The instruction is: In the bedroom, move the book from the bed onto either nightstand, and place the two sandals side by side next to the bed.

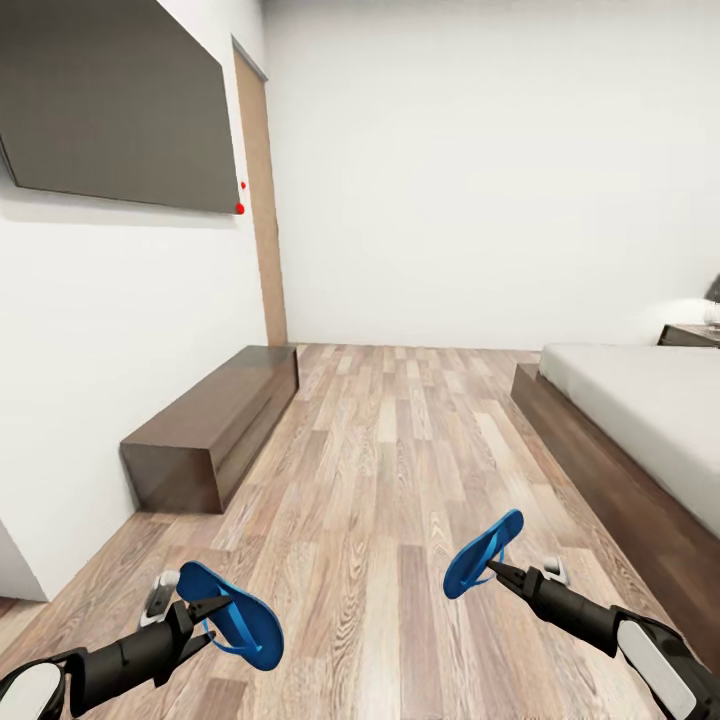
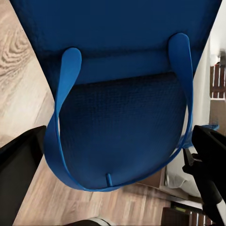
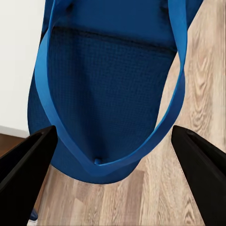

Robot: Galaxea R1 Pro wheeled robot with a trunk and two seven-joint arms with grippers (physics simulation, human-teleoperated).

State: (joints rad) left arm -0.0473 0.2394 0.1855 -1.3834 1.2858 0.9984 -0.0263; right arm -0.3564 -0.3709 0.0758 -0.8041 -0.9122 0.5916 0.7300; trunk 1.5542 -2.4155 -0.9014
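Both blue sandals are off the floor, one in each gripper. My left gripper is shut on the left sandal at the bottom left; up close, that sandal spans the gap between the black fingers. My right gripper is shut on the other sandal, which tilts upward; its sole and strap lie between the fingers. The bed with its grey mattress runs along the right. A nightstand stands beyond it. The book is out of view.
A long low dark cabinet sits against the left wall under a wall-mounted black screen. A light wooden door is at the far left corner. Wood-plank floor stretches between cabinet and bed.
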